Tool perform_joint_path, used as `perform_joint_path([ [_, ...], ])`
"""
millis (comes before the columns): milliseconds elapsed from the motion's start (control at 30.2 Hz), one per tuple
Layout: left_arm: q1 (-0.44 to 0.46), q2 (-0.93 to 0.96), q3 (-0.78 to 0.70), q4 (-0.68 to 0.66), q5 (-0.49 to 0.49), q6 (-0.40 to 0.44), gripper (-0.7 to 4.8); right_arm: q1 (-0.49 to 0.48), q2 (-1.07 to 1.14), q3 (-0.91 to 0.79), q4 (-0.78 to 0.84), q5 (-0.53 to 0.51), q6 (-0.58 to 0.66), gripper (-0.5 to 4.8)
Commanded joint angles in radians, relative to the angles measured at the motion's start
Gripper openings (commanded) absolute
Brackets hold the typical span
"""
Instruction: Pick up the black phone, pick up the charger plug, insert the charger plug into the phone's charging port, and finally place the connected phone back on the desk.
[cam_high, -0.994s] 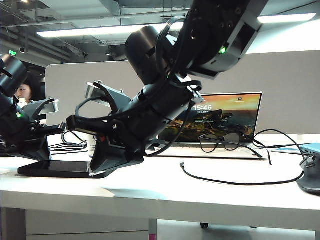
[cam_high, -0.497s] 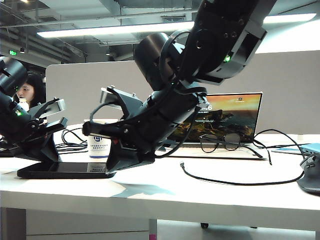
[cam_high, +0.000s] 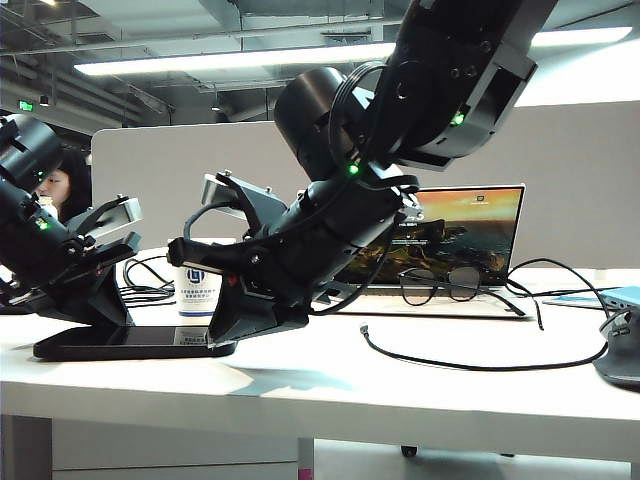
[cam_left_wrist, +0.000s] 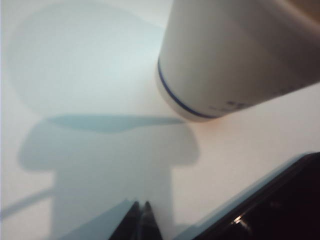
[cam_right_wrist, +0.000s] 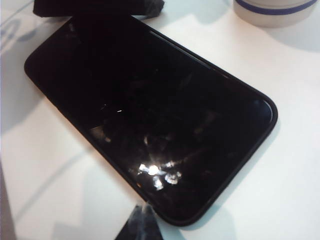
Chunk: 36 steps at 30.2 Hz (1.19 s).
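The black phone (cam_high: 120, 342) lies flat on the white desk (cam_high: 400, 390) at the left, screen up. In the right wrist view the phone (cam_right_wrist: 150, 115) fills the middle. My right gripper (cam_high: 222, 338) (cam_right_wrist: 145, 211) is shut, with its tips against the phone's edge near a corner and nothing between them. At the phone's other end, my left gripper (cam_high: 108, 312) (cam_left_wrist: 140, 208) is shut and empty, its tips on the desk beside the phone's edge (cam_left_wrist: 280, 212). The charger plug (cam_high: 364, 329) lies loose on the desk to the right, ending a thin black cable (cam_high: 480, 366).
A white paper cup (cam_high: 197, 290) (cam_left_wrist: 235, 55) stands just behind the phone, between the two arms. An open laptop (cam_high: 450, 235) with glasses (cam_high: 440, 283) in front of it sits at the back right. Coiled black cables (cam_high: 140, 292) lie behind at left; a dark object (cam_high: 620, 355) is at the right edge.
My right gripper has slid right along the phone to its right end, uncovering the cup. The left gripper has turned at the wrist and shifted slightly right. The phone stays flat.
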Motion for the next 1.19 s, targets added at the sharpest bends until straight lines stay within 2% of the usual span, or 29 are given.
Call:
perform_joint_path([
  [33, -0.013, 0.009, -0.008, -0.082, -0.005, 0.01, -0.06, 0.003, 0.003, 0.004, 0.011, -0.002, -0.003, -0.06],
  [365, -0.027, 0.008, -0.008, -0.148, 0.033, 0.026, -0.06, 0.002, 0.025, 0.004, 0.01, 0.005, -0.003, -0.06],
  [597, -0.028, 0.007, -0.008, -0.177, 0.04, 0.026, -0.06, -0.001, 0.026, 0.004, 0.018, 0.052, -0.003, -0.06],
  [1193, -0.028, 0.007, -0.008, -0.214, 0.229, 0.016, -0.06, -0.042, 0.089, 0.075, 0.059, 0.057, -0.003, -0.06],
])
